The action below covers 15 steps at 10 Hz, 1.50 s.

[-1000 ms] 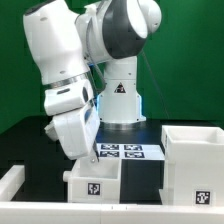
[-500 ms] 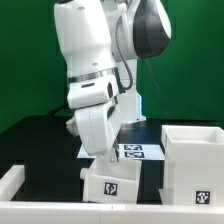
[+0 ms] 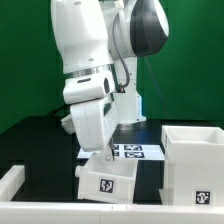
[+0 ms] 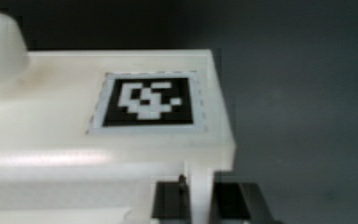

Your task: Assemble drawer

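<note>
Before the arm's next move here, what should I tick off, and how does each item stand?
1. Gripper closed on the drawer wall: ok, fingers flank it tightly in the wrist view.
2. Drawer resting flat on the table: cannot tell.
3. Drawer apart from the large box: ok, a dark gap shows.
4. Drawer tag readable: ok.
5. Drawer clear of the marker board: cannot tell, arm hides it.

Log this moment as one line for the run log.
phase: grasp | pincer: shut on drawer wall | drawer: exterior view's left of large box, apart | marker board: behind drawer
</note>
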Motion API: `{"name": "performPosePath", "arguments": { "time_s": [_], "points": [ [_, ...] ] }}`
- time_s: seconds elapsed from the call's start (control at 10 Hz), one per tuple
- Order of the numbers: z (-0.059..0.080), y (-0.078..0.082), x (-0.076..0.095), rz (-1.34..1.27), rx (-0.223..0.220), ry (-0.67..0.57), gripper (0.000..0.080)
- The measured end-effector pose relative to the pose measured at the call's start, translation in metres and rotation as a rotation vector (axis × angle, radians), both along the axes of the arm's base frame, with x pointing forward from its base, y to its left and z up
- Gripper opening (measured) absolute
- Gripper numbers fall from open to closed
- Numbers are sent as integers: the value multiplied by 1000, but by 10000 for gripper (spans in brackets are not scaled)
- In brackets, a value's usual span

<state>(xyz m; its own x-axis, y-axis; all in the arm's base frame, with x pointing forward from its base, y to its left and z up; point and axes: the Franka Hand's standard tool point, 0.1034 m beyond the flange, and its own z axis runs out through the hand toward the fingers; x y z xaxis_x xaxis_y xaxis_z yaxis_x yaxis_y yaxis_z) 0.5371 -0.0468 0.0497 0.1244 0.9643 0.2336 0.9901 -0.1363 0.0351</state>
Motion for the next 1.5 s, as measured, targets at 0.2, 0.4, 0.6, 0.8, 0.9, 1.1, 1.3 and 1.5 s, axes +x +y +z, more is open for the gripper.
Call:
{"name": "performPosePath", "arguments": {
  "time_s": [0.2, 0.4, 0.6, 0.8, 0.9, 1.1, 1.3, 1.5],
  "points": [
    [2, 20, 3, 15, -3, 0, 40],
    [2, 33, 5, 2, -2, -1, 40],
    [-3, 39, 6, 12, 3, 4, 40],
    [-4, 41, 10, 21, 2, 10, 40],
    [-5, 45, 11, 27, 0, 11, 40],
    [-12, 51, 10, 40, 4, 20, 40],
    [-17, 57, 11, 37, 11, 27, 40],
    [-18, 63, 13, 25, 6, 15, 40]
  ]
}}
